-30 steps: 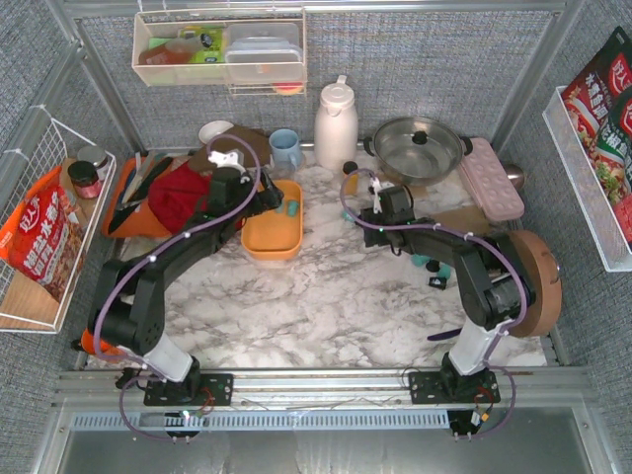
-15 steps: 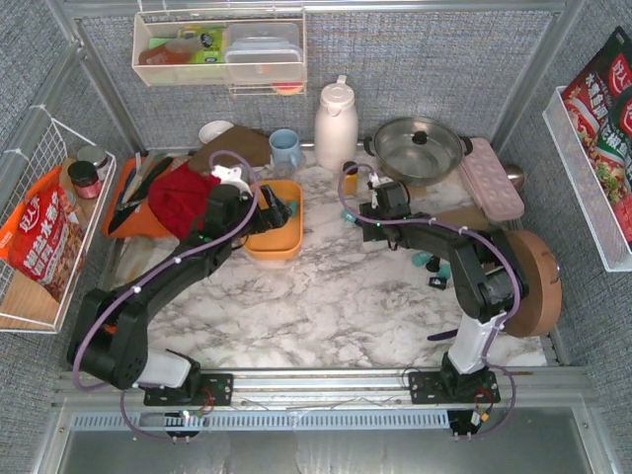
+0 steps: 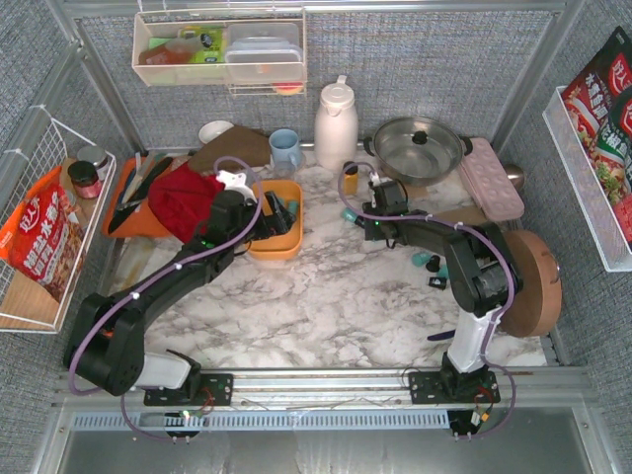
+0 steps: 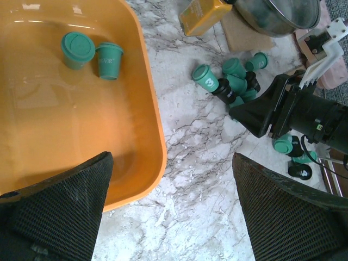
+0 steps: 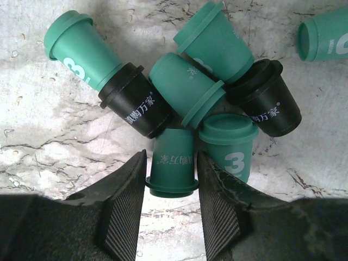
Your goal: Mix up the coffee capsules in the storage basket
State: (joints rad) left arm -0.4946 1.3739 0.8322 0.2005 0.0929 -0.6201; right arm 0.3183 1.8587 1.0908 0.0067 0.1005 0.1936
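Observation:
The orange-yellow storage basket (image 3: 276, 243) sits left of centre, and two teal coffee capsules (image 4: 78, 48) lie in its far end (image 4: 54, 119). My left gripper (image 3: 280, 211) hangs wide open and empty over the basket's right rim (image 4: 174, 217). A pile of teal and black capsules (image 4: 234, 81) lies on the marble right of the basket. My right gripper (image 3: 363, 210) is low at that pile. Its fingers (image 5: 122, 196) are closed against the rim of a teal capsule (image 5: 173, 155) lying on the table. More capsules (image 3: 431, 263) lie farther right.
A yellow bottle (image 4: 204, 13) stands just behind the pile. A steel pot (image 3: 415, 148), white thermos (image 3: 336, 123), blue mug (image 3: 284, 148) and pink egg tray (image 3: 491, 178) line the back. A red cloth (image 3: 178, 197) and orange cutting board (image 3: 123, 212) are left of the basket.
My right gripper has closed further at the capsule pile and now holds still there. My left arm has shifted a little over the basket's right side.

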